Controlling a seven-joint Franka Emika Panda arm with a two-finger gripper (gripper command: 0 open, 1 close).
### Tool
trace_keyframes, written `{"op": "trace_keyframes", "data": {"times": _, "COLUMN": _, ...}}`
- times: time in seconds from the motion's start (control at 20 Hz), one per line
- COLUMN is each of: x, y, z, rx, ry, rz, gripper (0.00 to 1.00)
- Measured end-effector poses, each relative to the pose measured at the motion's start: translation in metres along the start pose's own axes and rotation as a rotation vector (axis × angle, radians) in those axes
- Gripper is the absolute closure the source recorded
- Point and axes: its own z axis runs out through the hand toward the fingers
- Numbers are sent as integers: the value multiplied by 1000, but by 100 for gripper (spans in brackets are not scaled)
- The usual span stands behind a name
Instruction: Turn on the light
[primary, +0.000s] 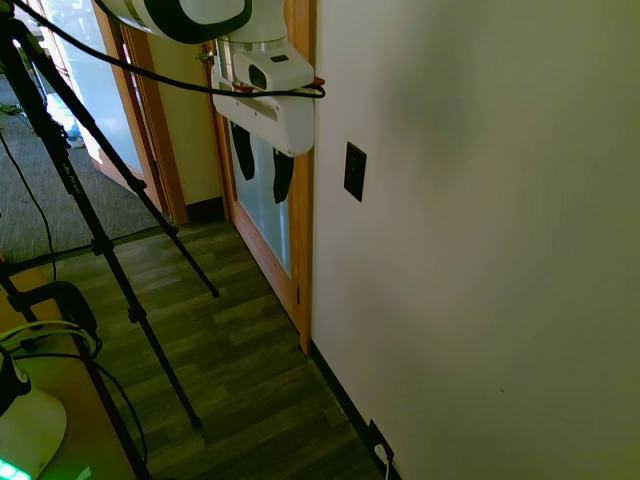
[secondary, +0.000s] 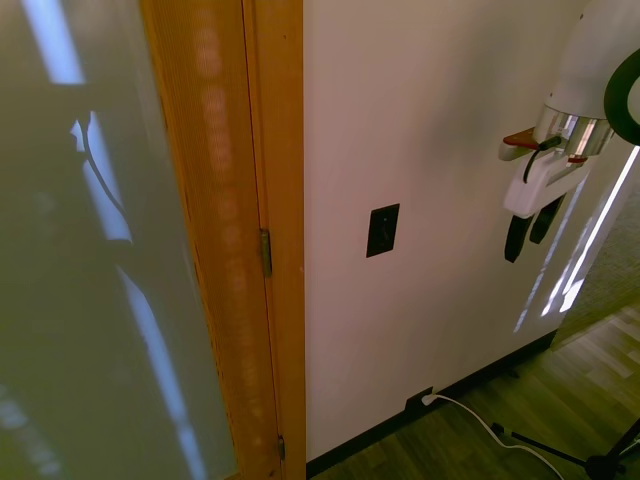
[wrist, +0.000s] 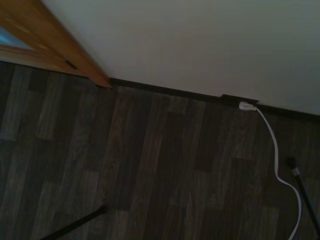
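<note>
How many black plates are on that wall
2. The switch plate sits partway up the wall, beside the wooden door frame. The outlet plate, with a white plug, sits low at the baseboard.

I see a plain white wall (primary: 480, 250), dark wood-plank floor (primary: 240, 340), orange wooden door frame (secondary: 275, 200), frosted glass panel (secondary: 90, 250), sun streaks.

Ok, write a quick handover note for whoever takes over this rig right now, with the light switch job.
Gripper: empty, jaws slightly apart, pointing down, held in the air away from the wall.
Switch: black plate on the wall, beside the wooden door frame, untouched.
Outlet with white plug sits low at the baseboard; not the target.
Done: nothing visible yet.
Left: bring the gripper to the switch and press it.
</note>
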Motion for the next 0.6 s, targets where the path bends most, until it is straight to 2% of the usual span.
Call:
{"op": "trace_keyframes", "data": {"times": 0.1, "x": 0, "y": 0, "z": 1, "rx": -2, "ry": 3, "rz": -3, "gripper": 0}}
{"op": "trace_keyframes", "data": {"times": 0.25, "x": -4, "y": -13, "z": 4, "rx": 14, "ry": 61, "rz": -10, "gripper": 0}}
{"op": "trace_keyframes", "data": {"times": 0.6, "x": -15, "y": -60, "z": 28, "rx": 129, "ry": 218, "rz": 69, "gripper": 0}}
